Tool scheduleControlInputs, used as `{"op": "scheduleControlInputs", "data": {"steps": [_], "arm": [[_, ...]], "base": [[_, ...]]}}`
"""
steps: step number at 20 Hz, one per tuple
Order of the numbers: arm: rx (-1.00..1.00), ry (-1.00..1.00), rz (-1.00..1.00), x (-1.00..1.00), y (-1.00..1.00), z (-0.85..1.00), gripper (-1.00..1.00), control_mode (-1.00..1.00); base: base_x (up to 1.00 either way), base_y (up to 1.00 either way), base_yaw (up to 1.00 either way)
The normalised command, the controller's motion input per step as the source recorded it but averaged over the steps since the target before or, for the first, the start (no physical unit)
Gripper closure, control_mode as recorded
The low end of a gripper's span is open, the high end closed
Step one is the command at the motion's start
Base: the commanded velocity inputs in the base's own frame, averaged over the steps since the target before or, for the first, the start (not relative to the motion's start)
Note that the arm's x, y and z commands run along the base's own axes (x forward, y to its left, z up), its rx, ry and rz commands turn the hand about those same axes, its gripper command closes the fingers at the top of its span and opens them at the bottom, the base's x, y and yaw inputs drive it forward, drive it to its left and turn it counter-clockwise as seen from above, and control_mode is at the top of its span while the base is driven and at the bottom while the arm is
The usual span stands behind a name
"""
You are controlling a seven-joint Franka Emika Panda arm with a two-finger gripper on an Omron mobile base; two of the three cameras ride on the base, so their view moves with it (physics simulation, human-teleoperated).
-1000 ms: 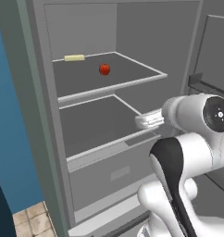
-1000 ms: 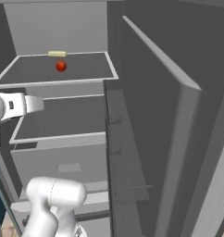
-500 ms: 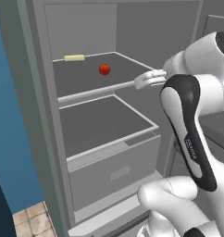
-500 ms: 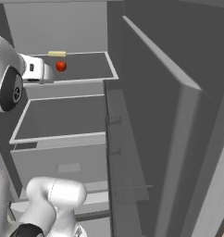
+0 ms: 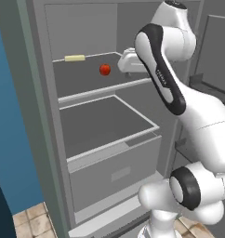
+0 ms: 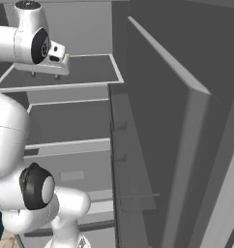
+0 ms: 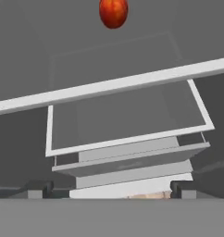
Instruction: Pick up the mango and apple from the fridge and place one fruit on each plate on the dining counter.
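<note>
While the small glossy red apple (image 5: 104,69) sits on the tall grey fridge's (image 5: 49,139) upper shelf, the gripper (image 5: 128,62) hovers just beside it. Fingers (image 7: 37,189) apart, empty. Reach step; next, advance toward the apple and straddle it.

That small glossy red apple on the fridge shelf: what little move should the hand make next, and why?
Probably ease forward toward the small glossy red apple. The gripper hangs just beside it over the dark upper shelf, apart from it, with its fingers wide apart.

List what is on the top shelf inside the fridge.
On the top shelf of the fridge sit the red apple and, farther back, a pale yellow stick. The tool's white body covers the shelf's right rear, so nothing there can be checked.
</note>
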Motion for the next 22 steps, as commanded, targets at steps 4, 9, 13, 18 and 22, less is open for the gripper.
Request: {"op": "scheduleControlInputs", "data": {"steps": [4, 9, 13, 18, 22], "arm": [[0.0, 0.05, -0.02, 1.0, 0.19, -0.39, -1.0, -1.0], [0.0, -0.02, 0.0, 1.0, 0.22, -0.22, -1.0, -1.0], [0.0, -0.09, 0.0, 1.0, 0.27, -0.29, -1.0, -1.0], [0.0, -0.2, 0.0, 0.79, 0.14, -0.02, -1.0, -1.0], [0.0, -0.31, 0.0, 0.62, 0.09, -0.05, -1.0, -1.0]], "base": [[0.0, 0.0, 0.0], [0.0, 0.0, 0.0], [0.0, 0.0, 0.0], [0.0, 0.0, 0.0], [0.0, 0.0, 0.0]]}}
